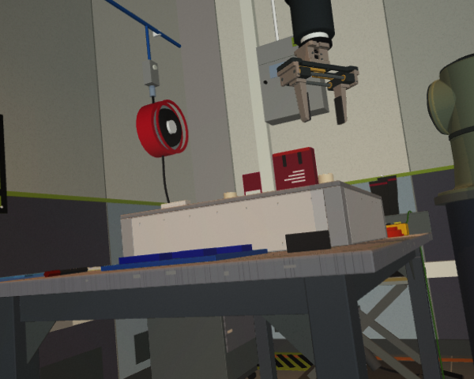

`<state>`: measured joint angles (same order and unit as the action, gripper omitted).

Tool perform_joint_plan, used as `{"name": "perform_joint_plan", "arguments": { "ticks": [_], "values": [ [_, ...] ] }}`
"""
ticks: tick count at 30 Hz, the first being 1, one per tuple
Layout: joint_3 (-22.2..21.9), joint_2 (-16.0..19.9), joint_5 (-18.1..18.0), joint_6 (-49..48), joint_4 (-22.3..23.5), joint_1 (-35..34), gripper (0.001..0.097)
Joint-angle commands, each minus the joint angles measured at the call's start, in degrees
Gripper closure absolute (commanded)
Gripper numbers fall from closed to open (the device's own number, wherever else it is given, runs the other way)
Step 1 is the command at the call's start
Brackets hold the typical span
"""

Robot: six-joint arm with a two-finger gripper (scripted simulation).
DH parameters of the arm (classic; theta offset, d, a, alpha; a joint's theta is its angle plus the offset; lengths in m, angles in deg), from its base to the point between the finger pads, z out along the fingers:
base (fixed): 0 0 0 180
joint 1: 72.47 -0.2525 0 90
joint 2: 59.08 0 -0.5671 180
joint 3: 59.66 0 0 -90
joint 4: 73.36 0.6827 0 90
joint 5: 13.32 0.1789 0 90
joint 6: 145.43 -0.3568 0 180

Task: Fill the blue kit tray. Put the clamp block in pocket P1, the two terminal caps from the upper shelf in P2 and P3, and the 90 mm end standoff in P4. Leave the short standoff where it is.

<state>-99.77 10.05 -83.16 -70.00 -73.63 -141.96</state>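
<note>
On the workbench a grey raised shelf [249,218] stands behind the flat blue kit tray [192,255]. Two cream terminal caps sit on the shelf top, one at its right end [325,178] and one further left [229,195]. A black block [308,240] lies on the bench in front of the shelf's right end. My open, empty gripper [322,116] hangs well above the shelf's right part, over a red box [294,168]. The tray's pockets are hidden at this low angle.
A smaller red box [252,183] stands on the shelf beside the large one. A flat cream piece [174,204] lies at the shelf's left end. A red reel [162,128] hangs on a cable at the left. A thin red, black and cream rod [72,271] lies near the bench's front left edge.
</note>
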Motion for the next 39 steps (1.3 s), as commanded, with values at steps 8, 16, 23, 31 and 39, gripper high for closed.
{"name": "perform_joint_plan", "arguments": {
  "ticks": [8, 16, 23, 31, 39],
  "values": [
    [3.52, 10.45, 7.03, -1.26, -0.05, -1.2, 0.0022],
    [6.57, 17.53, 11.09, -1.96, -0.08, -1.86, 0.0022],
    [8.0, 20.46, 12.6, -2.22, -0.09, -2.11, 0.0022],
    [8.33, 21.14, 12.95, -2.28, -0.09, -2.17, 0.0022],
    [8.35, 21.21, 12.98, -2.28, -0.09, -2.18, 0.0182]
  ]
}}
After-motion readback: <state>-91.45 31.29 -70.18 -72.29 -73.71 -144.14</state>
